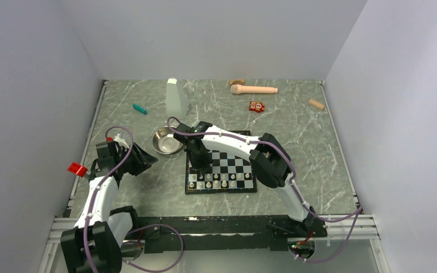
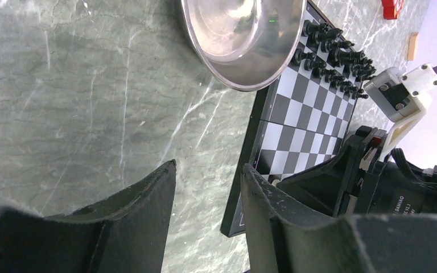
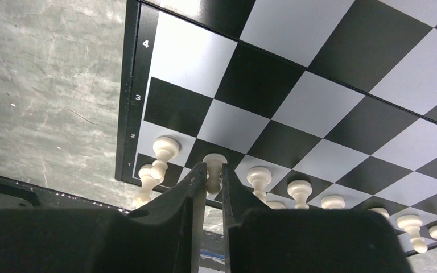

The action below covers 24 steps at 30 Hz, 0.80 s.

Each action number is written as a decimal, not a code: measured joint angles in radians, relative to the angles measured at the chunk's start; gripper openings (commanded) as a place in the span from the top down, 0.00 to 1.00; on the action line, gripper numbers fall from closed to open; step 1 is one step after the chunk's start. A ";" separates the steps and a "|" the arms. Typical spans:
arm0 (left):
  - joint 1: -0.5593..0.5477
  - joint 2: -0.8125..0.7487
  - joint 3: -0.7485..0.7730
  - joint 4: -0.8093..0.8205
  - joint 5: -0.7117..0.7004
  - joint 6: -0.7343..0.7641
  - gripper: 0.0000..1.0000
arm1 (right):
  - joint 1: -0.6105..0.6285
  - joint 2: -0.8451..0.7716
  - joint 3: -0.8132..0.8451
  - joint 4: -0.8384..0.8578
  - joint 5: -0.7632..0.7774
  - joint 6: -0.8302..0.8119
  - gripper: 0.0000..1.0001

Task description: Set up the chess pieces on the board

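Hanging low over the near-left corner of the board [image 1: 221, 191], the right jaws stand narrow on either side of a white pawn [image 3: 214, 161] in the second row. Both fingers [image 3: 190, 187] sit hard by its stem, but whether they press it cannot be told. The pawn stands upright on its square. The other white pieces [image 1: 223, 181] are lined along the board's two near rows, and the black pieces [image 2: 336, 54] crowd the two far rows. The board lies flat at the middle of the counter [image 1: 307, 148], nearer the near edge than the far one. A steel bowl [image 1: 168, 141] sits just beside its far-left corner. The left jaws hover over bare counter toward the left edge, spread apart with nothing between their fingers [image 2: 148, 199].
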 measured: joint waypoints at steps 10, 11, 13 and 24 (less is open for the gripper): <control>0.000 0.000 0.000 0.000 0.000 0.000 0.49 | 0.000 0.000 -0.009 0.017 -0.011 0.008 0.71; 0.000 0.000 0.000 0.000 0.000 0.000 0.49 | 0.000 0.000 -0.009 0.017 -0.011 0.008 0.71; 0.000 0.000 0.000 0.000 0.000 0.000 0.49 | 0.000 0.000 -0.009 0.017 -0.011 0.008 0.70; 0.000 0.000 0.000 0.000 0.000 0.000 0.49 | -0.003 -0.009 0.002 0.001 0.044 0.020 0.65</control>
